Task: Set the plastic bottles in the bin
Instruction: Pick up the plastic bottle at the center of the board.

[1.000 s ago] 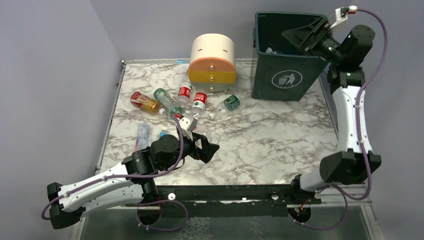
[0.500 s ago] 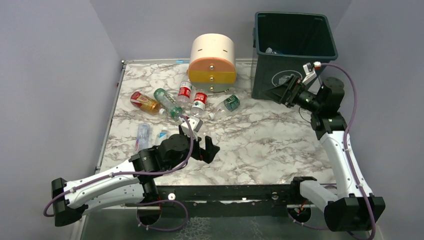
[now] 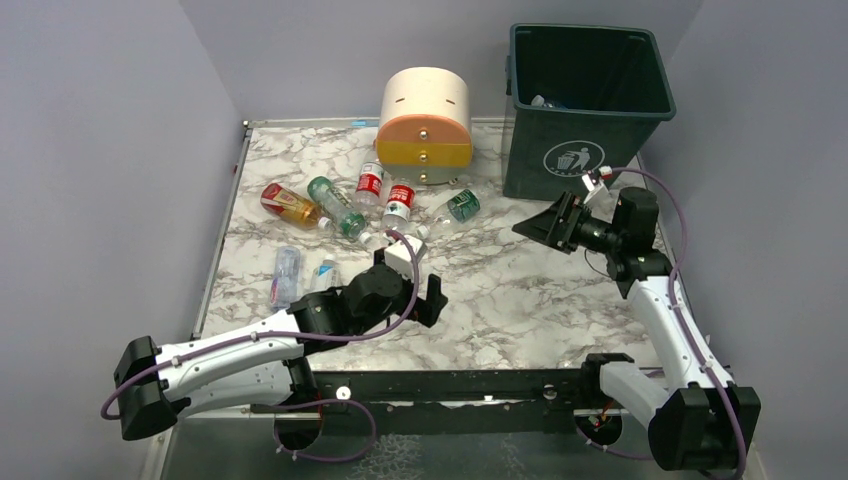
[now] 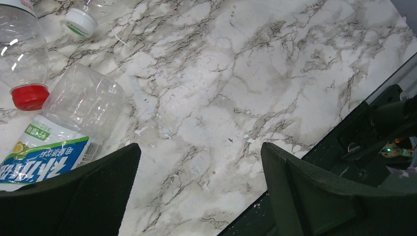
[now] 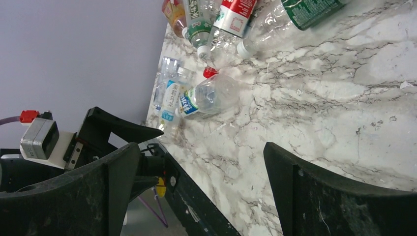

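Observation:
Several plastic bottles lie at the table's left and middle: an orange one (image 3: 290,203), green-labelled ones (image 3: 335,205) (image 3: 460,206), red-labelled ones (image 3: 369,185) (image 3: 398,203) and clear ones (image 3: 285,272). The dark green bin (image 3: 590,150) stands at the back right, with a bottle (image 3: 545,101) inside. My left gripper (image 3: 425,300) is open and empty over bare marble; a blue-labelled bottle (image 4: 59,142) lies just beside its left finger. My right gripper (image 3: 545,225) is open and empty, well above the table in front of the bin and facing the bottles (image 5: 206,96).
A cream-and-orange round drawer unit (image 3: 425,125) stands at the back, behind the bottles. A red cap (image 4: 29,96) and a white cap (image 4: 81,22) of other bottles show near my left gripper (image 4: 199,162). The black table frame (image 3: 480,385) runs along the near edge.
My right arm has swung down from over the bin's rim to well above the table in front of the bin. My left gripper has moved down a little.

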Tool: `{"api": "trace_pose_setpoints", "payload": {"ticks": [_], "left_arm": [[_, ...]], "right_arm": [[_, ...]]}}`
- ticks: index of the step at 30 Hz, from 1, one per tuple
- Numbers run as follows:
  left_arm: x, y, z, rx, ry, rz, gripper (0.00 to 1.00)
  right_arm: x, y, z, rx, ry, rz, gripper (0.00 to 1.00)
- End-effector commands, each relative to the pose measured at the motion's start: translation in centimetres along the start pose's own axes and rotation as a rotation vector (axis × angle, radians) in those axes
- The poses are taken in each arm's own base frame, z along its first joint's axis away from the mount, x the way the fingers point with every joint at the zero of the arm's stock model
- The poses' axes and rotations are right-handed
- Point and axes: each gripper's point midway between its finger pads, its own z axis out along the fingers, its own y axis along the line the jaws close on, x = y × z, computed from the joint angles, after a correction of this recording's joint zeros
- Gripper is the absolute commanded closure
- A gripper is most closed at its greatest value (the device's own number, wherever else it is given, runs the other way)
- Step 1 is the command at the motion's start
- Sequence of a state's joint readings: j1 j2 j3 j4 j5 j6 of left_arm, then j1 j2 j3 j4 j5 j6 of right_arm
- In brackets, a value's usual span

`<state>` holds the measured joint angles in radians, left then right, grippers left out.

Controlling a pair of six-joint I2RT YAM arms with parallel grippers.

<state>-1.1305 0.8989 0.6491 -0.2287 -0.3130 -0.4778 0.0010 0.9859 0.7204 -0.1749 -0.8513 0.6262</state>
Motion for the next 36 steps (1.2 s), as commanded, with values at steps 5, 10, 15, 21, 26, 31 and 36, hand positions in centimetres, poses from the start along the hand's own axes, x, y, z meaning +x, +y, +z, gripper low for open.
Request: {"api": "trace_pose_setpoints", "payload": {"ticks": [5, 10, 15, 21, 26, 31, 36], "left_arm": [[-1.5, -0.6, 0.6, 0.025, -0.034, 0.004, 0.01], [-1.5, 0.1, 0.8, 0.0, -0.033, -0.003, 0.01], [-2.2, 5.2, 1.4, -0.128, 0.015, -0.042, 0.01], [-5.0, 9.6, 1.8, -0.238, 0.018, -0.06, 0.01], [-4.4, 12.8, 4.1, -0.28, 0.107, -0.105, 0.01], [-2.2, 14.4, 5.4, -0.306, 0.164, -0.161, 0.01], [-0.1, 15.3, 5.8, -0.335, 0.209, -0.199, 0.01]], "right_arm": [[0.8, 0.5, -0.2, -0.038, 0.018, -0.042, 0.0], [1.1, 0.3, -0.2, -0.037, 0.022, -0.037, 0.0], [1.4, 0.1, -0.1, -0.039, 0.029, -0.023, 0.0], [1.6, 0.2, -0.2, -0.044, 0.029, -0.027, 0.0], [2.0, 0.1, -0.1, -0.058, 0.036, -0.013, 0.0], [2.2, 0.4, -0.3, -0.068, 0.039, -0.02, 0.0], [2.8, 0.2, -0.3, -0.083, 0.049, -0.01, 0.01]]}}
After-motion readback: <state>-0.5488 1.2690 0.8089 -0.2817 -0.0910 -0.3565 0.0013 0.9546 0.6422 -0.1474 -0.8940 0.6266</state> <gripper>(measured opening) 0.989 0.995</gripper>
